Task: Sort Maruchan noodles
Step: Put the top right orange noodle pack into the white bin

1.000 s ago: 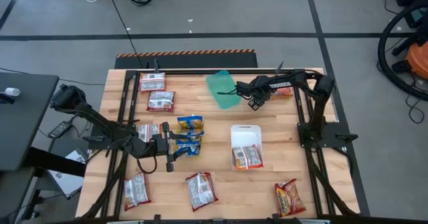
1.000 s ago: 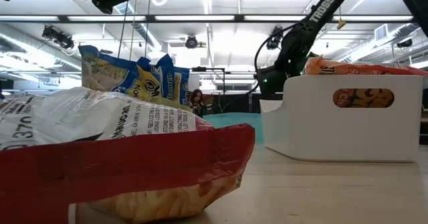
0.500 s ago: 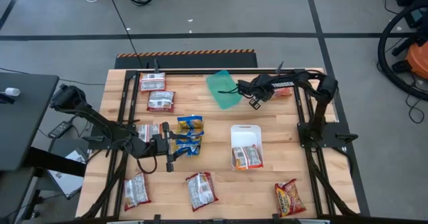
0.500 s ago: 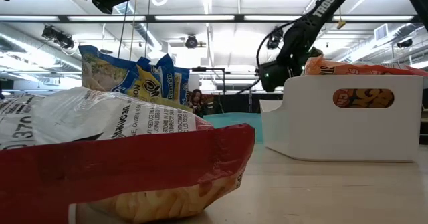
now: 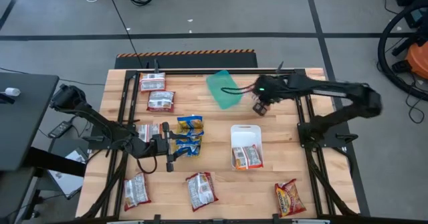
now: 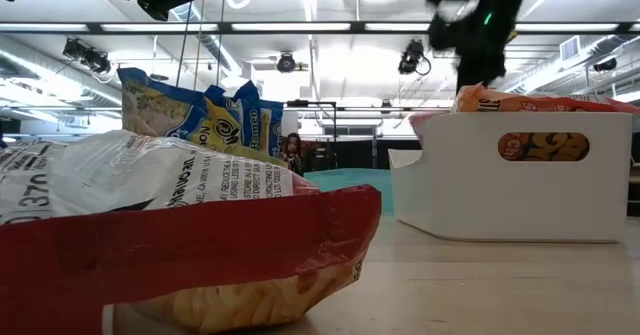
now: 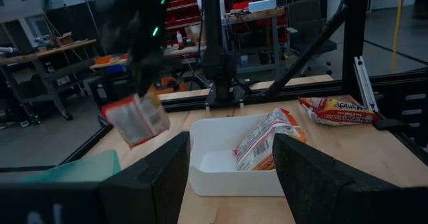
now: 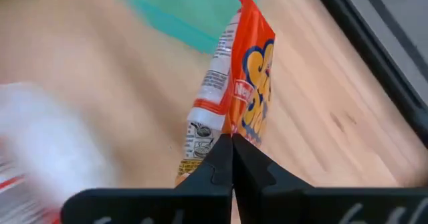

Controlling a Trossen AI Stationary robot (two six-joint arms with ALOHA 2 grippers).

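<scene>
My right gripper hangs over the table's far middle, between the green tray and the white tray, shut on an orange-red noodle packet. That packet also shows in the left wrist view, in the air. My left gripper stands open just left of the blue-and-yellow packets, with nothing between its fingers. One packet lies in the white tray. Other packets lie flat on the table. My right gripper pinches one short end of the orange-red packet between its two shut fingers. The fingers come from above, pointing down. The packet hangs below them, tilted and clear of the table.
More packets lie at the far left and near left. A black frame runs along the table's sides. In the low view a red-and-white packet fills the foreground, with the white tray behind it.
My right gripper has risen from low over the table's far side, and its arm has stretched out toward the right edge. The orange-red packet is now lifted clear and hangs below the fingers.
</scene>
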